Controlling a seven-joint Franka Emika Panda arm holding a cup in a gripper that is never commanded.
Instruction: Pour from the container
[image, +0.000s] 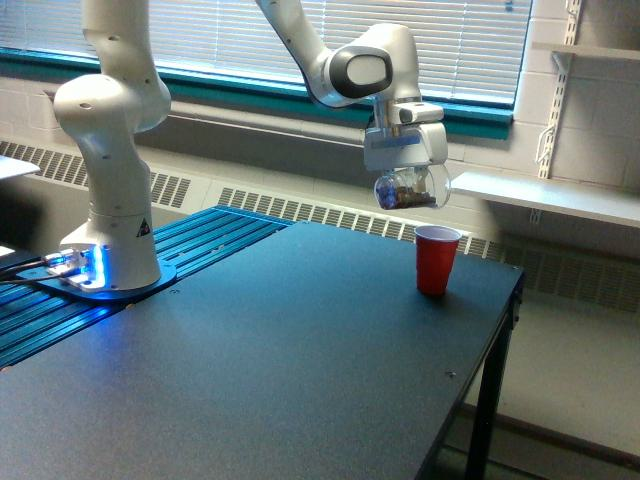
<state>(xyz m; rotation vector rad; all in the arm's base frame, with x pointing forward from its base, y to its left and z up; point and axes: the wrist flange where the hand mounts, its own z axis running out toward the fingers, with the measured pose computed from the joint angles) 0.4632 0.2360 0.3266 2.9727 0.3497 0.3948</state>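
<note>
Grasping the clear plastic container (410, 188) of brown granules, the jaws hold it tipped on its side. It hangs above the red plastic cup (436, 259) near the worktop's (300, 340) far edge, apparently positioned for pouring.

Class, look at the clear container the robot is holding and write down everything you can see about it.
The container is a small, clear, see-through jar that looks like plastic, with brown granular bits showing through its wall. It hangs in the air, tipped onto its side, gripped from above by the white claw. It sits a little above the red cup, slightly toward the exterior view's left of it, not touching it. Nothing can be seen falling from it.
</note>
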